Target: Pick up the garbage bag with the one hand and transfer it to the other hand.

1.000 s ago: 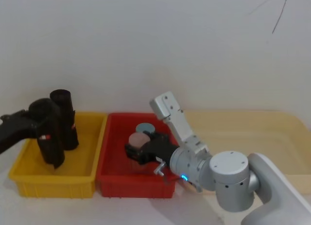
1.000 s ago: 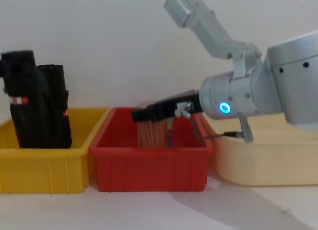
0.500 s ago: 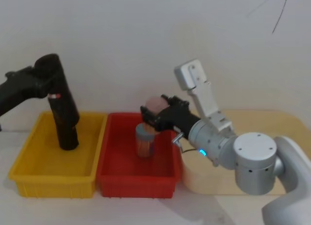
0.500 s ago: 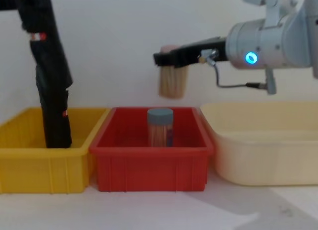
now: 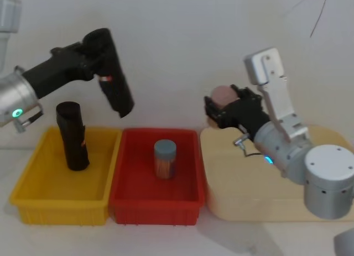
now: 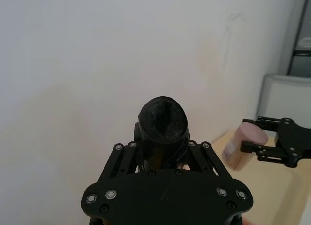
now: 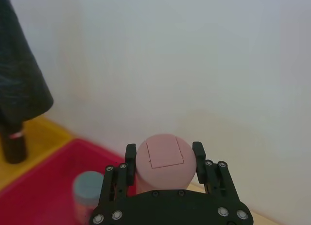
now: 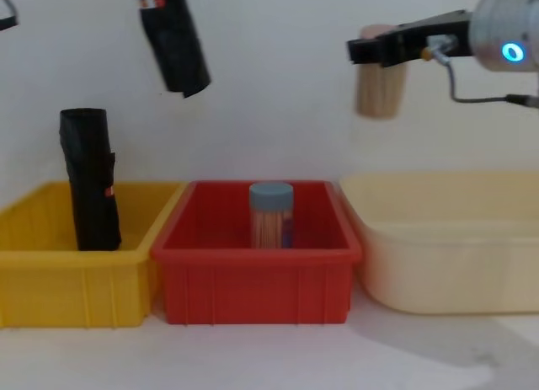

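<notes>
— Where is the garbage bag sitting right now?

— It is not sitting at all. The garbage bag (image 5: 117, 93) is hanging in the air above the place where the yellow bin (image 5: 61, 203) meets the red bin (image 5: 155, 212). It is tilting, with its lower end leaning toward the robot's right. The left gripper (image 5: 94, 65), on the green-ringed left arm (image 5: 14, 95), is clamping it near the upper end, right by the red-and-white label (image 5: 105, 77). In the left wrist view the bag's rolled end is poking out between the closed fingers.

— And what is the right gripper doing?

— The right gripper (image 5: 225, 109), on the blue-ringed right arm (image 5: 326, 181), is hovering high over the left end of the cream tray (image 5: 243, 206), well apart from the bag. Its fingers are squeezing a pink-lidded jar (image 8: 379, 87), which is hanging upright beneath them.

— Is anything standing in the bins?

— A slimmer black roll (image 5: 72, 137) is standing upright in the yellow bin. A blue-lidded toothpick jar (image 5: 165, 159) is standing in the middle of the red bin.
</notes>
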